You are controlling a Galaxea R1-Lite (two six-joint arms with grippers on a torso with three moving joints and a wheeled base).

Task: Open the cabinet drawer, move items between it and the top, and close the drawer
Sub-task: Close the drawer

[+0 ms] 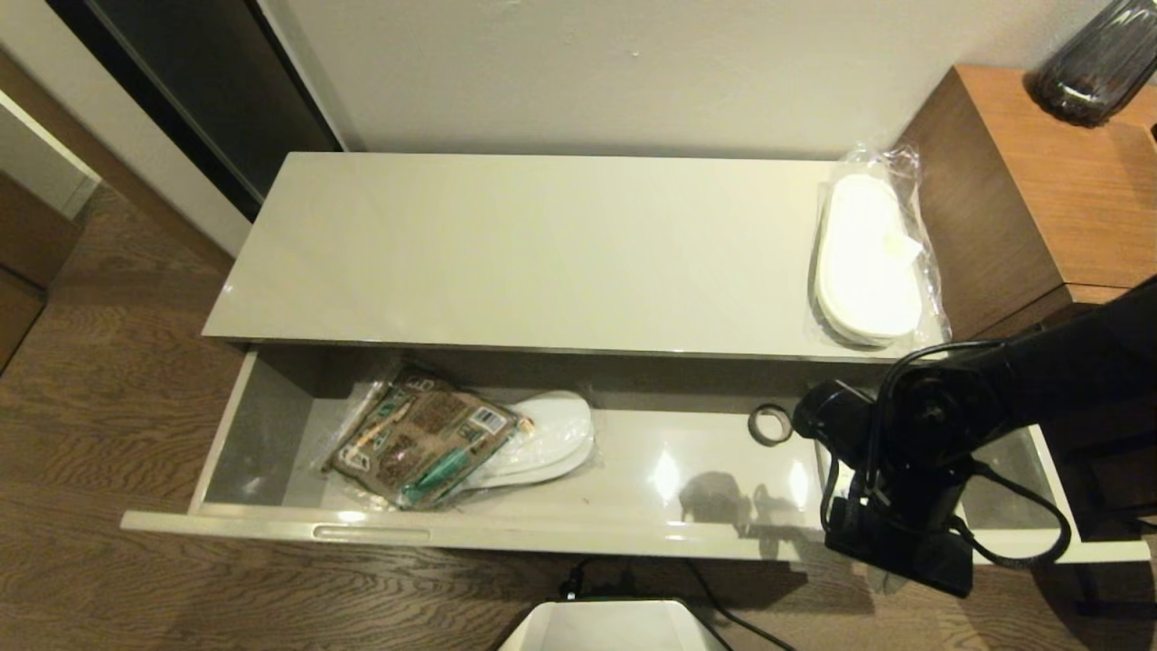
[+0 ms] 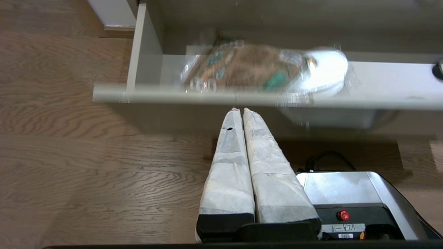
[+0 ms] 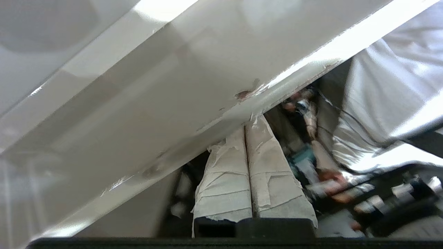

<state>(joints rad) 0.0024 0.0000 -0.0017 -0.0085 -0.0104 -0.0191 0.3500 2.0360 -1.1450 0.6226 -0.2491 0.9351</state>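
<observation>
Your cabinet drawer (image 1: pixel 271 434) stands pulled wide out beneath the top (image 1: pixel 542 253) of the long off-white cabinet. On the top's right end lies one wrapped slipper pair (image 1: pixel 866 258), close beside the brown wooden side unit (image 1: pixel 1021 190). Inside the drawer, towards its left, you have a second slipper pair (image 1: pixel 547 443) with the printed packet (image 1: pixel 418 445) lying partly over it. Your right gripper (image 3: pixel 245 128) sits at the drawer's right front edge, fingers pressed together with nothing between them. Your left gripper (image 2: pixel 238 110) hangs low before the drawer front, likewise closed and empty. The black tape roll (image 1: pixel 770 425) rests further right on the drawer floor, just beside the right arm.
</observation>
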